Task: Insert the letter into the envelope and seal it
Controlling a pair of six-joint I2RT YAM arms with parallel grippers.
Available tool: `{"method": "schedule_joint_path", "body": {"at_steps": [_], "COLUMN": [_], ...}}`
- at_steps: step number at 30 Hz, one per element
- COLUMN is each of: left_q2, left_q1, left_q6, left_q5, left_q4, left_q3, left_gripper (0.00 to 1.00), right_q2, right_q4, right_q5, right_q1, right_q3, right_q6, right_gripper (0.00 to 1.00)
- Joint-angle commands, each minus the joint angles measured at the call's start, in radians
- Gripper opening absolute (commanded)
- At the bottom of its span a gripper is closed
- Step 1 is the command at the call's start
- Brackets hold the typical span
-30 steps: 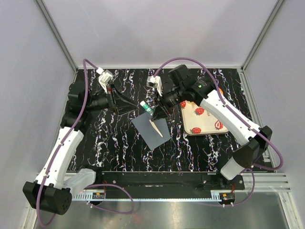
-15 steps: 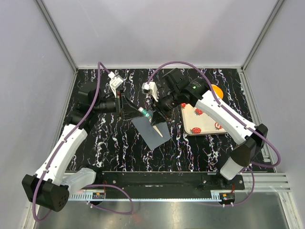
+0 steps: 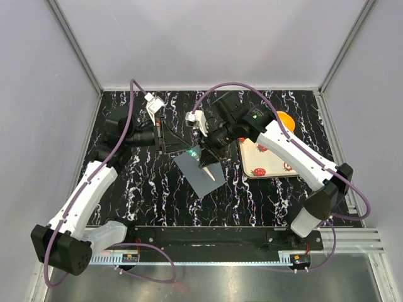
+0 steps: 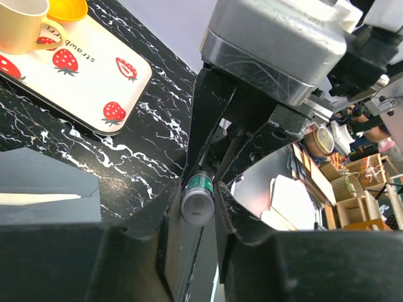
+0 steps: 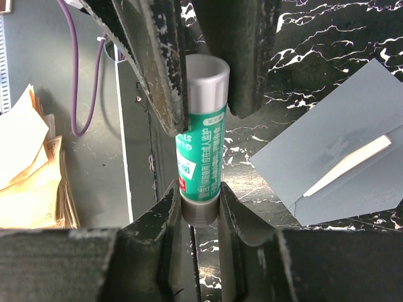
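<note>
Right wrist: right end effector (image 5: 198,195) grips the glue stick (image 5: 200,151), left end effector (image 5: 208,94) pinches its cap. Looks like uncapping to seal the envelope (image 5: 315,151); next, pull straight apart.

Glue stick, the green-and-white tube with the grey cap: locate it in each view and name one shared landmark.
Top external: green-and-white, grey-capped glue stick at picture centre, just beyond the flat dark slate-grey paper envelope.
Left wrist: glue stick lower centre, seen end-on.
Right wrist: glue stick centre, upright in the picture.
Shared landmark: that envelope, left of the stick in left wrist, right of it in right wrist.
</note>
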Motion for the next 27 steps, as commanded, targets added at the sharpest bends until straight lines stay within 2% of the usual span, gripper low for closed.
{"method": "schedule_joint_path", "body": {"at_steps": [1,3,4,8,13,17,23,27], "left_q2": [-0.002,-0.003,-0.005,-0.011,0.013,0.033,0.050,0.040], "left_q1": [-0.011,-0.011,-0.011,0.017,0.139,0.173,0.215,0.268], "left_q6": [-0.040,-0.047,-0.046,-0.067,-0.173,-0.204,-0.182,-0.124], "left_q5": [0.014,0.022,0.017,-0.012,0.011,0.011,0.002,-0.024], "left_q4": [0.061,0.061,0.059,0.070,0.166,0.222,0.197,0.119], "left_q3": [-0.008,-0.016,-0.019,-0.033,-0.043,-0.020,0.024,0.018], "left_gripper": [0.18,0.10,0.00,0.00,0.00,0.00,0.00,0.00], "right_q2": [-0.011,-0.011,-0.009,-0.009,-0.045,-0.055,-0.065,-0.052], "right_q4": [0.008,0.010,0.010,0.007,0.008,0.012,0.018,0.047], "right_q5": [0.024,0.030,0.042,0.070,0.082,0.070,0.073,0.206], "right_q1": [0.013,0.013,0.013,0.013,0.013,0.013,0.013,-0.014], "right_q3": [0.046,0.045,0.043,0.025,-0.055,-0.110,-0.202,-0.211], "right_q6": [-0.010,-0.009,-0.009,-0.008,-0.028,-0.024,-0.021,-0.010], "right_gripper": [0.00,0.00,0.00,0.00,0.00,0.00,0.00,0.00]}}
